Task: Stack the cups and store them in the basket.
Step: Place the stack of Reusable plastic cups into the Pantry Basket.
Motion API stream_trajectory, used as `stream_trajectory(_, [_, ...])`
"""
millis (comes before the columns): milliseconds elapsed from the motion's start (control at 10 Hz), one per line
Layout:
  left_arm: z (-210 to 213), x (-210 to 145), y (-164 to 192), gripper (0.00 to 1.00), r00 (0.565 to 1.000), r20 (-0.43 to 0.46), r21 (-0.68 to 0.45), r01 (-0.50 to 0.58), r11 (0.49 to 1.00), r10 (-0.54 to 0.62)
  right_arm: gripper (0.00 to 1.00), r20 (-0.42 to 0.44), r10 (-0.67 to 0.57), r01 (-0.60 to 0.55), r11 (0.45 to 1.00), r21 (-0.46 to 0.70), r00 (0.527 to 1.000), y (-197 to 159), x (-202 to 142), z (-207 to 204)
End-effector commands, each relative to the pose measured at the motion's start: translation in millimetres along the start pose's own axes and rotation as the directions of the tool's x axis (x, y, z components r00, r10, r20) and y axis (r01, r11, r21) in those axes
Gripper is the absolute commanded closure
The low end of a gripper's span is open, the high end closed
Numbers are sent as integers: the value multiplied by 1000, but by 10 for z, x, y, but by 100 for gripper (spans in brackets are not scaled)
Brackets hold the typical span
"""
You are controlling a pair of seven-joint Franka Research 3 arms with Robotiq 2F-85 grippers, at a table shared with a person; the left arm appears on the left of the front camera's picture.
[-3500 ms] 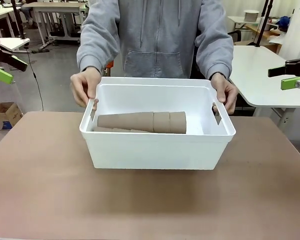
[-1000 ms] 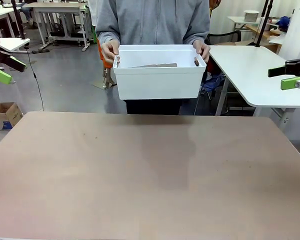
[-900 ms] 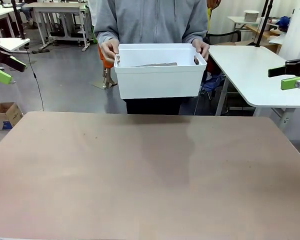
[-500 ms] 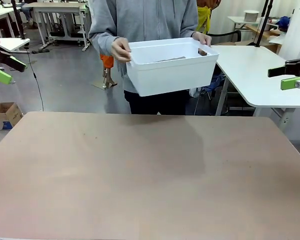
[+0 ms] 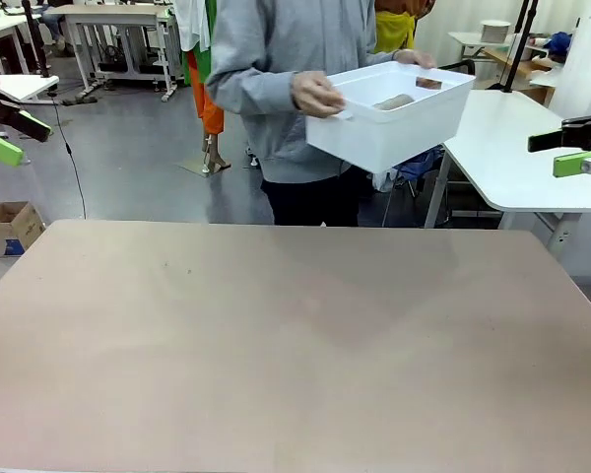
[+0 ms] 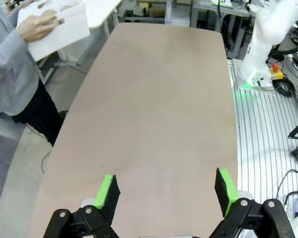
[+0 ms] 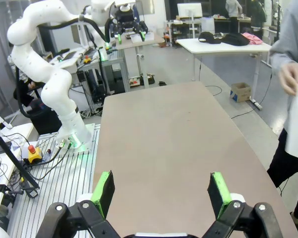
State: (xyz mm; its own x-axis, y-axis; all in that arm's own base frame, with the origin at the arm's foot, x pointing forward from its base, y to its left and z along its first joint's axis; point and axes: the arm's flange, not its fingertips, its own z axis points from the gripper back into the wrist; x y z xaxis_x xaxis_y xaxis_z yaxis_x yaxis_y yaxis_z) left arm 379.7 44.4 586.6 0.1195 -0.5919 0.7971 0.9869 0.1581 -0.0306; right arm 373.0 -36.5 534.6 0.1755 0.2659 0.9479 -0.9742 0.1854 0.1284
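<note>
A person carries the white basket off beyond the bare bench, both hands on its rim, the tan cups lying inside; rigid and seemingly light, it is best gripped at the rolled rim. Both the left pincer and right pincer stand apart, empty.
</note>
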Motion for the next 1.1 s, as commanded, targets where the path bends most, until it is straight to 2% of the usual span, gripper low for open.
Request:
stream_trajectory(0, [8, 33, -6, 0, 1000, 23, -3, -9, 1000, 9, 0, 14, -14, 14, 1000, -1, 1000, 14, 46, 9])
stream_trajectory(1000, [8, 33, -6, 0, 1000, 23, -3, -9, 1000, 9, 0, 14, -14, 14, 1000, -1, 1000, 14, 46, 9])
